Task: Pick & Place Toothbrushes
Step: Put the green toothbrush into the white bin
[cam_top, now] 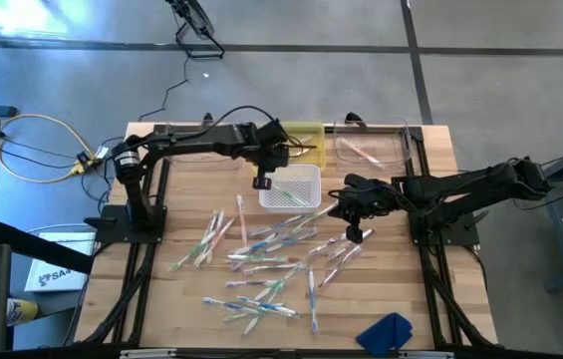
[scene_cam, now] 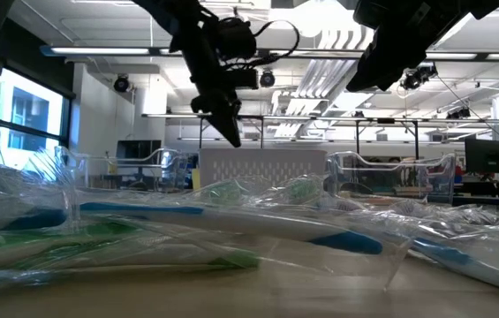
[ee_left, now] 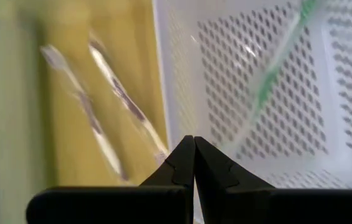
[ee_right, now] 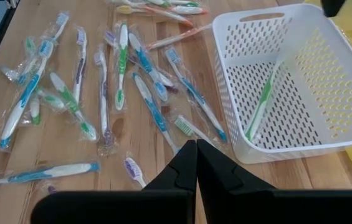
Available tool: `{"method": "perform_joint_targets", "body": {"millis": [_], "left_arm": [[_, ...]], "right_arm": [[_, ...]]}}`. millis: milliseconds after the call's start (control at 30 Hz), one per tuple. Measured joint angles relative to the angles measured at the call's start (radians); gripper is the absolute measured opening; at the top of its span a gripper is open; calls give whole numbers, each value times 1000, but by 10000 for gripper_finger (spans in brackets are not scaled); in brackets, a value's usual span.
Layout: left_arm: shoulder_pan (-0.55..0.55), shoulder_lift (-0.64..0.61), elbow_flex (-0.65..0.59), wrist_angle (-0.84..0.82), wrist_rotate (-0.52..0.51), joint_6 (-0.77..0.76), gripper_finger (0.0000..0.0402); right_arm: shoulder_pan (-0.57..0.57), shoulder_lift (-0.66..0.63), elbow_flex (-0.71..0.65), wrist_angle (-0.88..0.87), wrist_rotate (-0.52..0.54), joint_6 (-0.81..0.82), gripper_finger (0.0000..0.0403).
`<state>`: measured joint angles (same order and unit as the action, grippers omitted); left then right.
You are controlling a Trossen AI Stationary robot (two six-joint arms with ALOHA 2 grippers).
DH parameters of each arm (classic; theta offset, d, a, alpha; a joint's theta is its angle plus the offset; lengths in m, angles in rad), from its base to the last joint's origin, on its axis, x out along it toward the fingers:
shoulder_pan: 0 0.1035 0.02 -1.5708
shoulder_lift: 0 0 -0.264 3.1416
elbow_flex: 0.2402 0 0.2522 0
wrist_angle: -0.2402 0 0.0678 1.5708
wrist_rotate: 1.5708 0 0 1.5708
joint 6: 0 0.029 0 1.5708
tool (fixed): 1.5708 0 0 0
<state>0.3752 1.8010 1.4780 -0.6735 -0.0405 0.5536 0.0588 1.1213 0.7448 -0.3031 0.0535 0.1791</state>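
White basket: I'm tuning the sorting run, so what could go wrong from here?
The wrapped toothbrushes overlap in a crowded pile, so a pinch may drag neighbours. The left gripper hangs shut at the white basket rim and could nudge it. The right gripper, shut and empty, must open before descending.

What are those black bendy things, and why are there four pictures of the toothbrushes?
They are two robot arms, photographed by four cameras at once: one overhead, one at table height, one on each wrist. The left hand hangs above the white basket, its two fingers pinched shut on nothing. The right hand is over the table, shut and empty too. Wrapped toothbrushes lie scattered on the wooden table. One green toothbrush already lies in the basket, and some are in the yellow bin beside it. A blue cloth sits near the edge.
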Motion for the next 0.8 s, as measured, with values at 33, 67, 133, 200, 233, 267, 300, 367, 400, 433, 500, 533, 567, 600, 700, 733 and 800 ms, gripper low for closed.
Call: {"method": "perform_joint_targets", "body": {"millis": [33, 67, 133, 200, 233, 267, 300, 367, 400, 433, 500, 533, 567, 600, 700, 733, 800], "left_arm": [[-5, -7, -1, 21, -12, 11, 0], [-5, -13, -1, 47, -19, 30, 0], [-4, -26, 1, 115, -19, 55, 0], [-3, -31, 0, 160, -20, 64, 0], [-3, -31, 0, 200, -21, 63, 0], [-3, -31, 0, 224, -22, 49, 0], [-3, -31, 0, 238, -22, 29, 0], [-3, -31, 0, 270, -21, -8, 0], [-3, -31, 1, 269, -21, -9, 0], [-3, -31, 0, 268, -21, -3, 0], [-3, -31, 0, 263, -21, 22, 0], [-3, -31, 0, 263, -21, 38, 0], [-3, -31, 0, 264, -21, 56, 0], [-3, -31, 0, 264, -21, 80, 0], [-3, -31, 0, 261, -21, 92, 0], [-3, -31, 0, 262, -21, 85, 0], [-4, -31, 0, 264, -12, 92, 0]], "right_arm": [[-1, 0, 0, 0, 2, 0, 2], [-1, 0, 0, 0, 7, 0, 2], [-1, 0, 0, 1, 19, 0, 2], [-1, 0, 0, 3, 20, 4, 2], [-1, 0, 0, 4, 20, 9, 2], [-1, 0, 0, 3, 20, 16, 2], [-1, 0, 0, 3, 20, 25, 2], [-1, 0, 0, 3, 20, 33, 2], [-1, 0, 0, 2, 20, 33, 2], [-1, 0, 0, 3, 21, 33, 2], [-1, 0, 0, 4, 25, 33, 2], [-1, 0, 0, 6, 27, 33, 2], [-1, 0, 0, 8, 27, 33, 2], [-1, 0, 0, 8, 27, 33, 2], [-1, 0, 0, 8, 27, 34, 2], [-1, 0, 0, 8, 27, 34, 2], [-1, 0, 0, 8, 27, 34, 2]]}}
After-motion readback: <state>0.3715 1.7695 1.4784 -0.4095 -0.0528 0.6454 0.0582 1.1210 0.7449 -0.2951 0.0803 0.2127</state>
